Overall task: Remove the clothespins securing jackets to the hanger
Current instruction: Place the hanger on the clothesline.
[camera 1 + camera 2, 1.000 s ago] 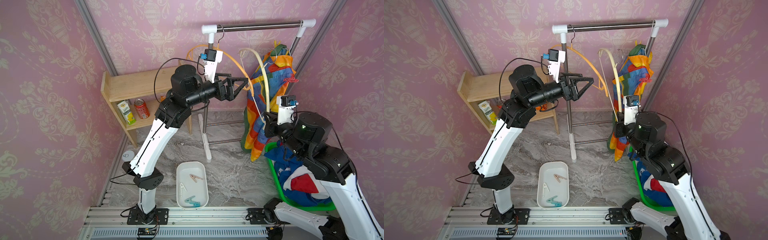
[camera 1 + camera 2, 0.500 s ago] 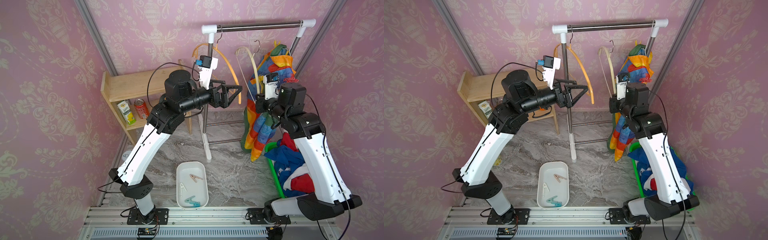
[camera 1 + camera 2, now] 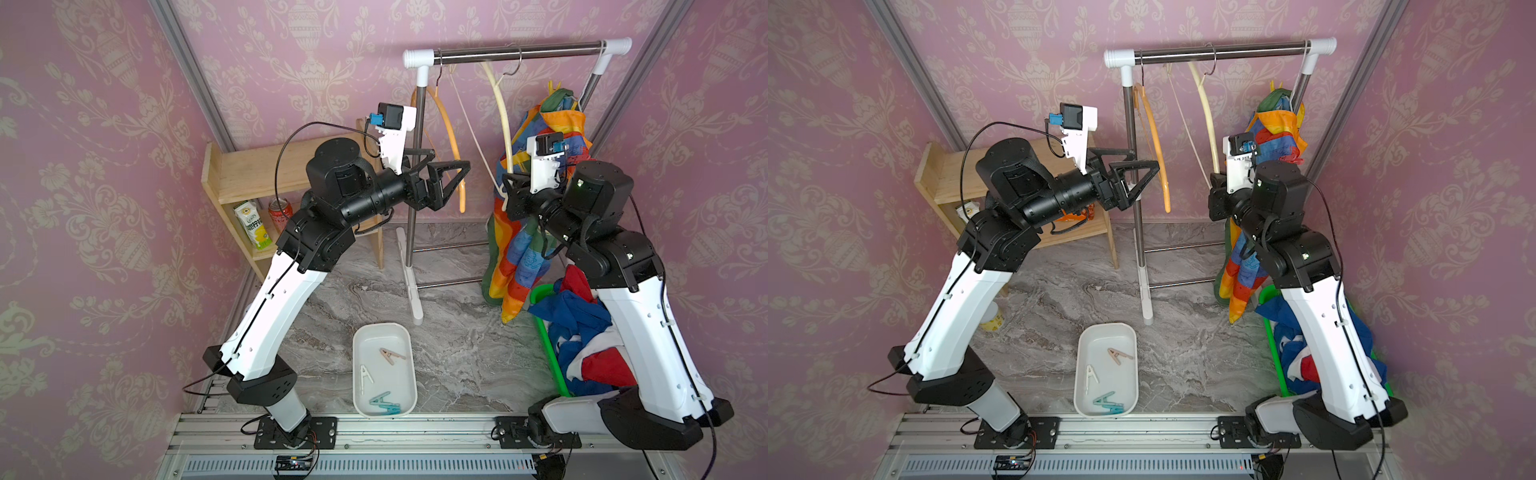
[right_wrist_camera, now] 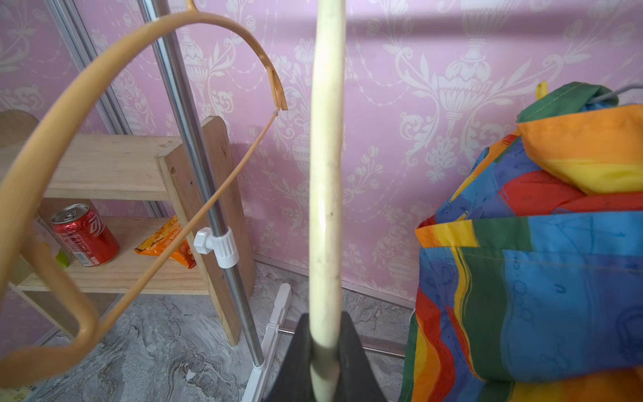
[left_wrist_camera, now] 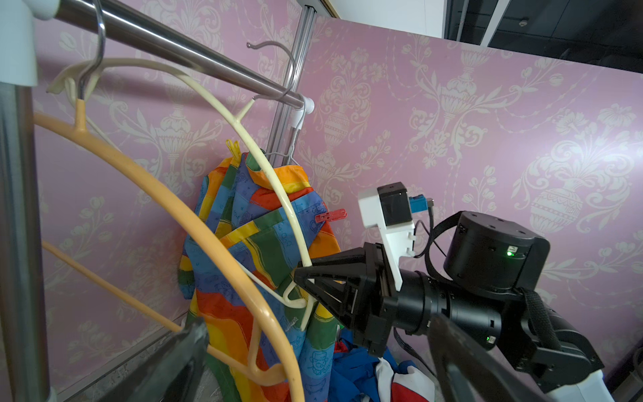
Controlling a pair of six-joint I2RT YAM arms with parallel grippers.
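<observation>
**Gripping a bare hanger beside the pinned jacket**

Pinching the lower end of the bare cream hanger [image 4: 325, 174] with the right gripper [image 5: 302, 278], jaws pressed together on it; holding the left gripper [image 3: 451, 162] spread wide and empty near the orange hanger [image 5: 149, 188]. Possibly risking dragging that hook off the rail [image 5: 181, 50], or swinging it into the rainbow jacket [image 5: 264, 250] hanging at the rail's far end.

Finding the red clothespin [image 5: 330, 215] clipped on the jacket's shoulder, lying roughly level, handles pointing away from the fabric toward the right arm. Finding the yellow clothespin [image 5: 233, 148] standing upright at the collar, handles pointing up.
</observation>
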